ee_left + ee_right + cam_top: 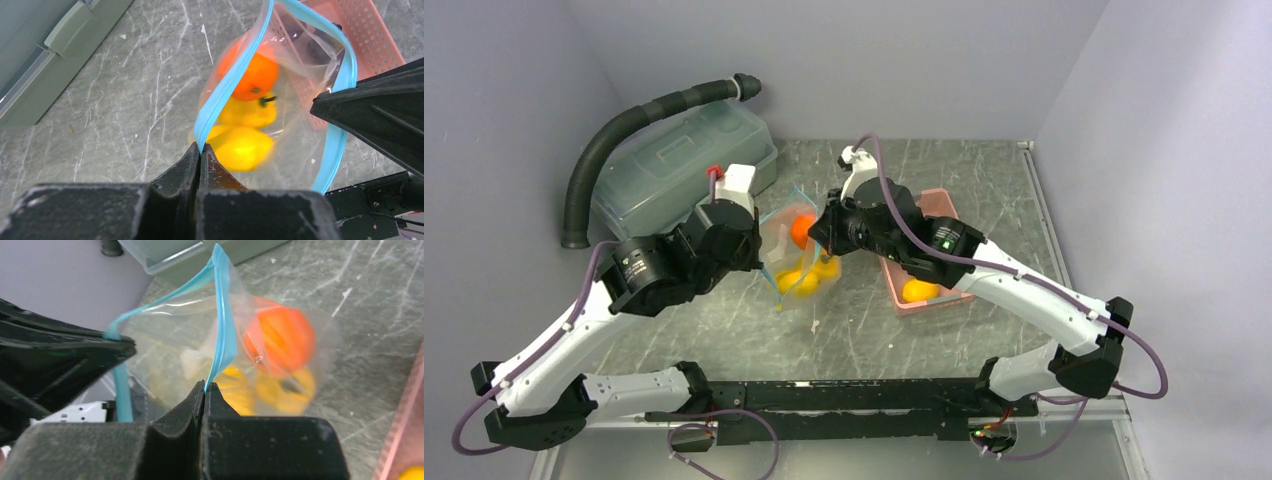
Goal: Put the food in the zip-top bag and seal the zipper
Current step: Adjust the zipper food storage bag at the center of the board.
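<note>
The clear zip-top bag (792, 250) hangs between both grippers above the table, its mouth spread open. Its teal zipper strip (227, 85) runs from my left gripper (200, 148), which is shut on one lip. My right gripper (204, 386) is shut on the other lip of the zipper (223, 330). Inside the bag are the round orange (256, 77), a yellow bell pepper and another yellow fruit; they also show in the right wrist view, the orange (280, 340) above the yellow ones (285, 387). Another yellow one (920, 291) lies in the pink basket. Grapes and the reddish fruit are hidden.
The pink perforated basket (943, 202) sits on the table under the right arm. The translucent green-grey lidded box (674, 165) stands at the back left, with a black corrugated hose (624, 125) arching behind it. Grey walls close in on both sides.
</note>
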### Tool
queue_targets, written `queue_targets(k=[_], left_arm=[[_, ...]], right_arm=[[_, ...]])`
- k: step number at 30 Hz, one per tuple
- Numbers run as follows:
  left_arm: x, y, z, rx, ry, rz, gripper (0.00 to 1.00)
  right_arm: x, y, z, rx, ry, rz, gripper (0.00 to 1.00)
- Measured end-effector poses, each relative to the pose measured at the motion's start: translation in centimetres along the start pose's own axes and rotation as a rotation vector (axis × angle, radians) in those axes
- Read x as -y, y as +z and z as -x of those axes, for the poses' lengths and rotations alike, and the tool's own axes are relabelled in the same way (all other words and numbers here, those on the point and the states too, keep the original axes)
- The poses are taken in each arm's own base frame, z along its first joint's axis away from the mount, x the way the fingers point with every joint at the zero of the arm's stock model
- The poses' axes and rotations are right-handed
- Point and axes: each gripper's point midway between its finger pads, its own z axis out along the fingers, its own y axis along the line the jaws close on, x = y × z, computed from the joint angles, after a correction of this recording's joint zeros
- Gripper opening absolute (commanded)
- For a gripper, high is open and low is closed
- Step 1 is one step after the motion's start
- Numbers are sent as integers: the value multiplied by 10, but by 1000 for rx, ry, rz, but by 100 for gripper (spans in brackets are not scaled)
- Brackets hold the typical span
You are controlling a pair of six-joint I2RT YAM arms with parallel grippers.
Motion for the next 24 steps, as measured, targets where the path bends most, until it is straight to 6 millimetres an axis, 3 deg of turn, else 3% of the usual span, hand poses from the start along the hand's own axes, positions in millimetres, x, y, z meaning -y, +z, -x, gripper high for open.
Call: queue_targets(k=[3, 6, 8, 13, 15, 17, 19, 21, 24], left_arm=[[-1, -2, -1, -2, -1, -5, 5], [-2, 4, -9, -13, 3, 2, 5], [-3, 13, -23, -41, 17, 17, 5], [-6, 54, -86, -192, 83, 89, 0], [-6, 71, -111, -271, 107, 115, 0], [-7, 79, -123, -317, 118, 131, 1], [-6, 80, -121, -316, 110, 127, 2], [-2, 73, -106, -283, 93, 106, 2], [8, 57, -66, -186, 46, 43, 2]], right_arm=[[12, 3, -13, -31, -15, -43, 0], [35, 16, -44, -84, -20, -99, 0], [58, 30, -80, -153, -15, -152, 0], [122, 64, -183, -395, 13, -299, 0], [137, 70, -211, -471, 23, -336, 0], [139, 70, -217, -493, 26, -341, 0], [133, 68, -208, -469, 29, -325, 0], [123, 63, -187, -419, 32, -298, 0], [99, 49, -144, -308, 41, -232, 0]])
